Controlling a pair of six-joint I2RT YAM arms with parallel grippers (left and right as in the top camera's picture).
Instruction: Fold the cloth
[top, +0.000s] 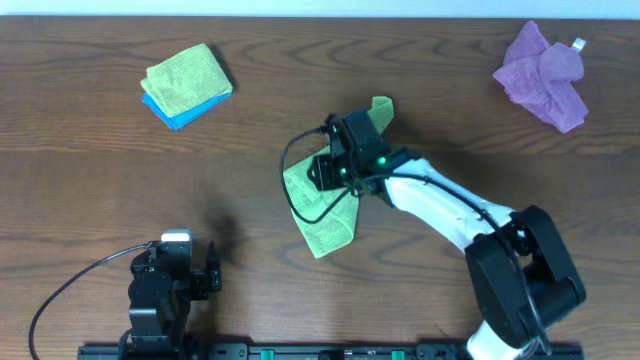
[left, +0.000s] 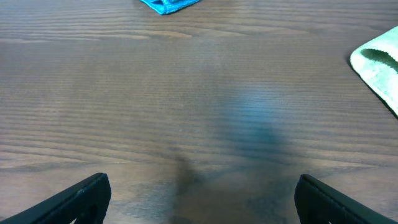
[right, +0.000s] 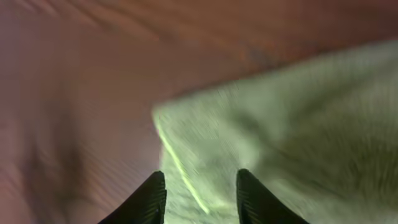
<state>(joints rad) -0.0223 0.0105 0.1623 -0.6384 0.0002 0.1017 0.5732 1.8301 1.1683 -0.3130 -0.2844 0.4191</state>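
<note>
The cloth (top: 325, 225) is a lime-green towel lying partly folded near the table's middle, with one corner sticking up at the far side. My right gripper (top: 337, 165) hovers low over its centre and hides much of it. In the right wrist view the cloth (right: 292, 124) fills the right half, blurred. The right gripper (right: 200, 175) has its jaws apart over a folded edge, and nothing is pinched between them. My left gripper (top: 190, 262) rests at the near left, away from the cloth. In its own view the left gripper (left: 203, 180) is wide open over bare wood, with a cloth corner (left: 379, 65) at the right edge.
A folded green cloth (top: 188, 78) lies on a blue cloth (top: 180, 112) at the far left; the blue cloth (left: 168, 5) also shows at the top of the left wrist view. A crumpled purple cloth (top: 545, 72) sits at the far right.
</note>
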